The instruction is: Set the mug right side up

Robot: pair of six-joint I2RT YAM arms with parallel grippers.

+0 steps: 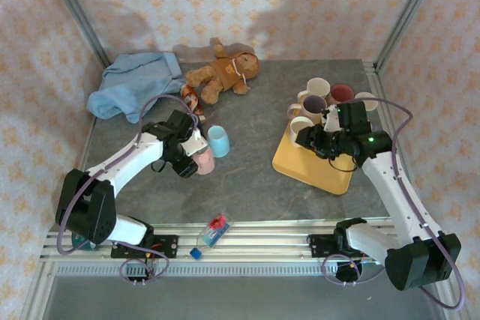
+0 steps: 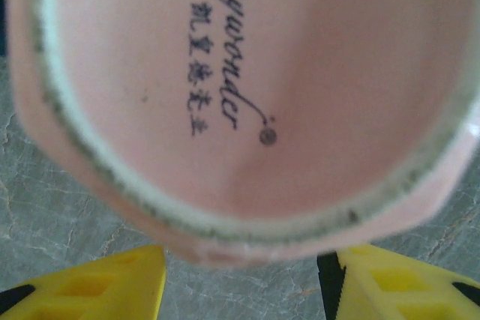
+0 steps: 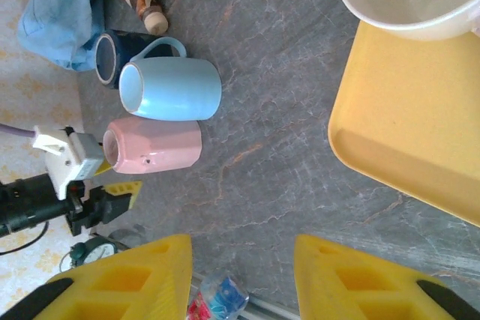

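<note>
One pink mug [image 3: 154,146] stands upside down on the worktop [image 3: 285,110], base up. It is just beside a light blue mug [image 3: 176,89] and near a dark blue mug [image 3: 105,56], both also base up. The left claw [image 2: 241,282] hangs close over the pink base, its two fingers apart with bare worktop between them and nothing gripped. The right claw [image 3: 241,275] is also open and empty, over the one yellow tray [image 3: 405,133]. Five more mugs [image 1: 319,88] cluster at the tray's far end, making eight mugs in all. One teddy [image 1: 225,71] and one blue cloth [image 1: 135,84] lie at the back. One bottle [image 1: 214,231] lies at the near rail.
</note>
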